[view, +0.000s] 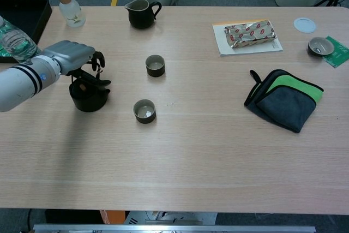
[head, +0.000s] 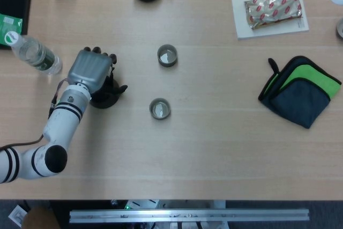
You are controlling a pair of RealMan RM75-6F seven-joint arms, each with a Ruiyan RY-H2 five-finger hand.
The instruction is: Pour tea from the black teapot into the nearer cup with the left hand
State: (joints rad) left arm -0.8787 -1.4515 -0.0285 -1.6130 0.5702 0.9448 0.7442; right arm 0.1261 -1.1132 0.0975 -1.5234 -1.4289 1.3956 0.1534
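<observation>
Black teapot (view: pixel 89 95) stands upright on the table (view: pixel 180 156), at its left side, with your left hand (view: pixel 71 57) directly over it. From the head view the hand (head: pixel 91 70) covers only part of the pot (head: pixel 110 96); the pot's near and right parts show. The fingers (view: pixel 98 58) curl down around the raised handle at the top of the pot, but whether they actually grip it cannot be told from either view. The pot's base rests on the table.

Nearer cup (view: pixel 144 111) sits to the right of the teapot, apart from it, upright. The farther cup (view: pixel 155 65) stands beyond it, also upright and well clear of the hand.

Your right hand appears in neither view.

Further out, note the following:
- a dark pitcher (view: pixel 141 14) at the far edge;
- a small corked bottle (view: pixel 70 9) at the far left;
- a plastic water bottle (head: pixel 33 53) lying just left of your hand;
- a foil packet (view: pixel 250 33) on a white sheet, far right;
- a folded green and grey cloth (view: pixel 284 99) on the right side.
</observation>
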